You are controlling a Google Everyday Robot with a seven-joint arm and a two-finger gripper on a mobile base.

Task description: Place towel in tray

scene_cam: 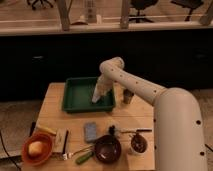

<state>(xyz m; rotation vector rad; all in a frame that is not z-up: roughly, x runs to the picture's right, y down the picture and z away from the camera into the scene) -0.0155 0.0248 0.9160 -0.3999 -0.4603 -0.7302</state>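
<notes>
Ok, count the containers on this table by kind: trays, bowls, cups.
Trays: 1, the green tray, with the gripper low over it.
Bowls: 2, the orange bowl and the dark bowl.
Cups: 2, the small cup beside the tray and the dark cup.
Total: 5.

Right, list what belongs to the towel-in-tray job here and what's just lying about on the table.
Job: gripper, over the tray; pale towel at the gripper; green tray beneath.
Lying about: orange bowl, dark bowl, blue-grey pad, metal cup, small brown cup.
</notes>
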